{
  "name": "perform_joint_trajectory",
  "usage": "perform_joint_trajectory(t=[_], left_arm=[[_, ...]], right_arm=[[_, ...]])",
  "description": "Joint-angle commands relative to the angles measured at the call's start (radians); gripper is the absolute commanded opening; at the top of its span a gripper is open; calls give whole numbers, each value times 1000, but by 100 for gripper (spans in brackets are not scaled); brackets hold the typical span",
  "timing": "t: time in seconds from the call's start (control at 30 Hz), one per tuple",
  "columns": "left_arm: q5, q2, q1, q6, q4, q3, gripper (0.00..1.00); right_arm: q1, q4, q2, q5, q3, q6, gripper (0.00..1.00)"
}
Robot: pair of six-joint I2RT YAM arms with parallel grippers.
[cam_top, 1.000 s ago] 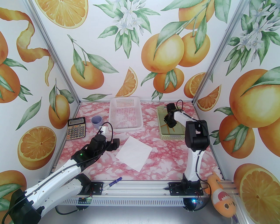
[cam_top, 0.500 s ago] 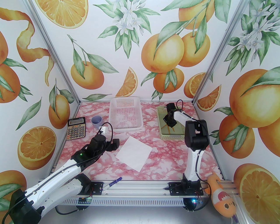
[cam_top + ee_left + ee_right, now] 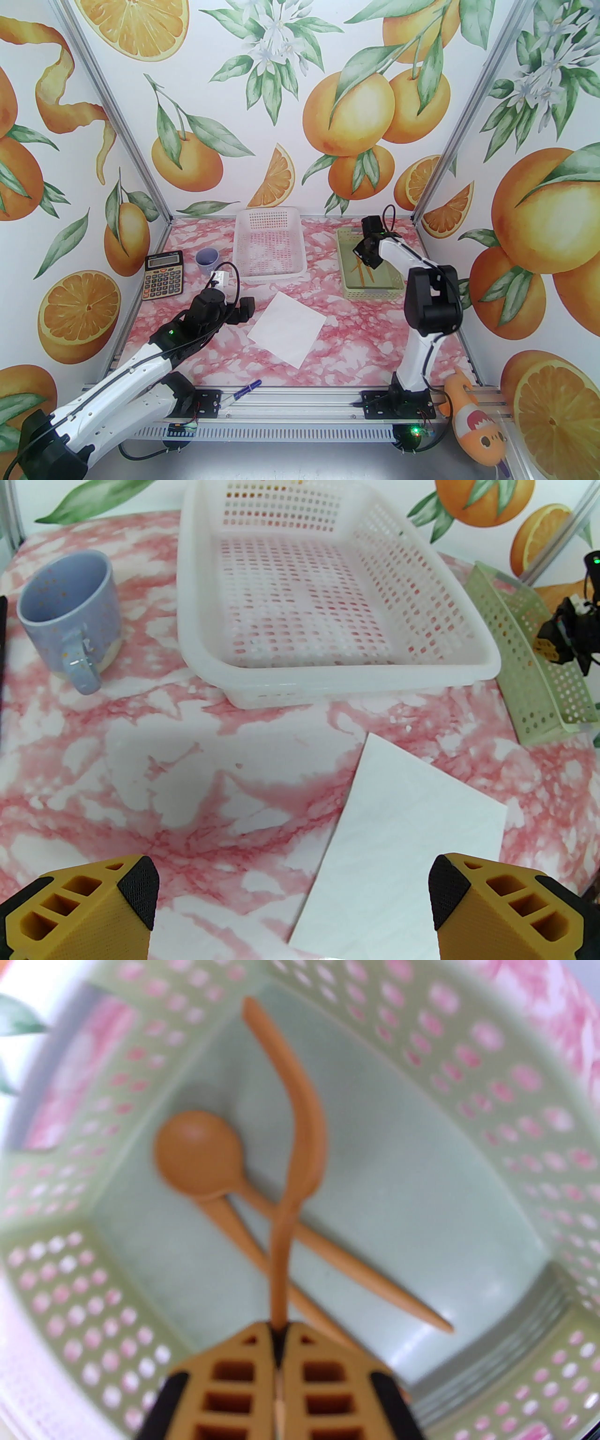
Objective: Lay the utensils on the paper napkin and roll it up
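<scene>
white basket (image 3: 269, 277), mug (image 3: 207, 258), green tray (image 3: 372, 293) stand beyond paper napkin (image 3: 287, 328)

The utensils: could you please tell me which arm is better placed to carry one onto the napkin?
Right: the right gripper is shut on a utensil at the green basket, while the left gripper hangs open by the napkin.

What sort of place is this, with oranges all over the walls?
Probably a robot test booth, not a kitchen: a left arm and right arm bolted to a metal rail, orange-print backdrop walls, and props such as a calculator, mug and white basket on the pink table.
</scene>
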Motion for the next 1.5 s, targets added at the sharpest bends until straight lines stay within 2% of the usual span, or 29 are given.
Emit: perform_joint_trajectory(t=[0.0,0.17,0.43,0.57,0.73,0.97,1.17,1.47], left_arm=[[24,-13,7,-10,22,9,100],[48,-13,10,-30,54,-2,100],[41,-46,17,-23,58,24,100],[33,-69,22,-11,55,39,100],[27,-85,29,9,42,68,100],[15,-105,33,17,25,93,100],[7,-115,35,18,13,92,100],[13,-111,36,16,10,93,100]], right_arm=[[-1,107,-123,-51,-85,-132,3],[8,211,-306,-201,-223,-259,2],[66,201,-552,-471,-385,-413,0],[153,176,-659,-529,-451,-458,0],[287,219,-722,-592,-534,-429,0],[467,346,-722,-548,-654,-321,0],[579,446,-656,-503,-733,-217,0],[684,547,-478,-467,-723,-123,0]])
